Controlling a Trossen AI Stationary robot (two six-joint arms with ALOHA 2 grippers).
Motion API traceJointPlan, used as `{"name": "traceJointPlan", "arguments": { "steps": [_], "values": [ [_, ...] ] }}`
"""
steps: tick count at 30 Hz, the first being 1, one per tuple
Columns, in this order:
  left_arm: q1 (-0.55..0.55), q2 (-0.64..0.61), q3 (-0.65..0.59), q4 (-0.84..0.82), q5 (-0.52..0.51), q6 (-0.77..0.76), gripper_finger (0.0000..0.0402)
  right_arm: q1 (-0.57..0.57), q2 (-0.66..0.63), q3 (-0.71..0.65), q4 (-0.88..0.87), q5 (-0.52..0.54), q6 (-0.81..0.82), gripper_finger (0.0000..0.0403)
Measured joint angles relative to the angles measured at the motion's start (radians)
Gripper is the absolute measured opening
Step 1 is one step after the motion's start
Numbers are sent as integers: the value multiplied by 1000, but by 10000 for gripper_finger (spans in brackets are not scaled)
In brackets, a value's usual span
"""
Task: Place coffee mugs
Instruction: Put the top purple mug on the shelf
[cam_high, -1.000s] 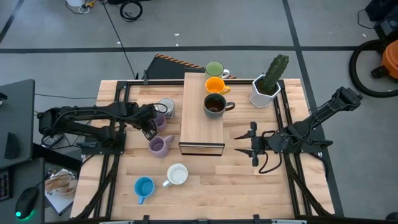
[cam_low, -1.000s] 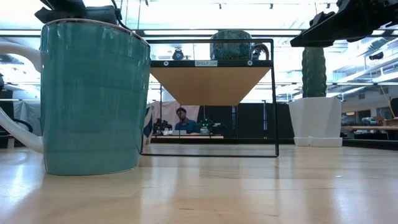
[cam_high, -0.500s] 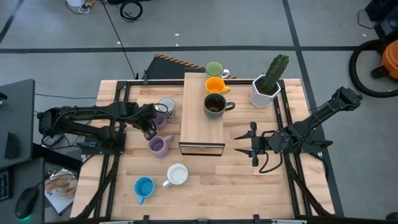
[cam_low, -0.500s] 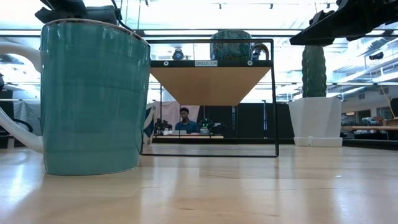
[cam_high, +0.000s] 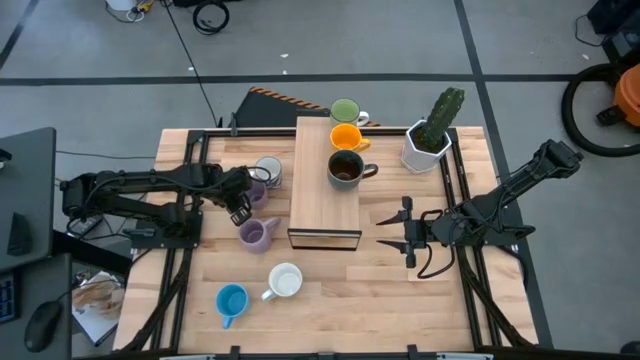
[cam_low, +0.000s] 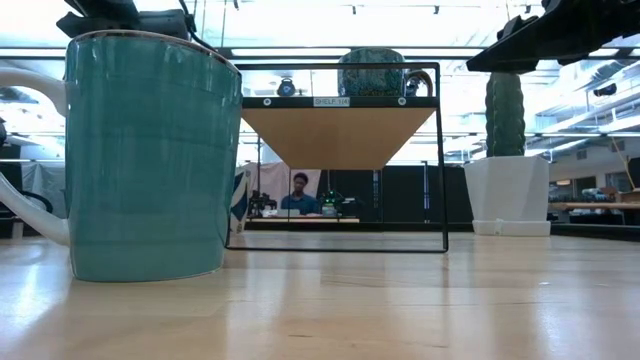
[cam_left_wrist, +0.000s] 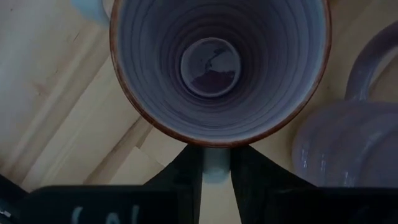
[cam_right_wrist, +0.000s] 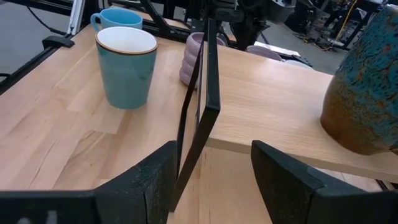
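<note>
My left gripper (cam_high: 240, 207) is at the table's left, shut on a lilac mug (cam_high: 256, 192) with a brown rim. The left wrist view looks straight down into that mug (cam_left_wrist: 217, 62). The white-grey patterned mug (cam_high: 267, 170) stands just beyond it. A second, ribbed lilac mug (cam_high: 257, 234) lies nearer, beside the shelf. The green (cam_high: 345, 112), orange (cam_high: 345, 137) and dark brown (cam_high: 347, 168) mugs stand in a row on the wooden shelf (cam_high: 325, 205). A white-lined mug (cam_high: 285, 280) and a blue mug (cam_high: 231, 300) stand near the near edge. My right gripper (cam_high: 408, 232) is open to the right of the shelf, touching nothing. My left gripper pinches the lilac mug's handle (cam_left_wrist: 216, 167) between its two fingers, just outside the rim. The fingers come from above, pointing down. The mug is upright, its mouth facing up. Whether its base is on the table cannot be told.
A white faceted pot with a green cactus (cam_high: 430, 140) stands at the far right. The shelf's black wire frame (cam_right_wrist: 208, 74) is just ahead of my right gripper (cam_right_wrist: 211, 180). Bare wood lies between shelf and right arm and along the near edge. A person sits far behind the table (cam_low: 300, 192).
</note>
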Motion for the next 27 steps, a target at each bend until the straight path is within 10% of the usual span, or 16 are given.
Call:
{"name": "traceJointPlan", "arguments": {
  "steps": [27],
  "values": [
    [-18,-15,99,-41,48,76,66,0,0,0,1,-10,0,212]
  ]
}}
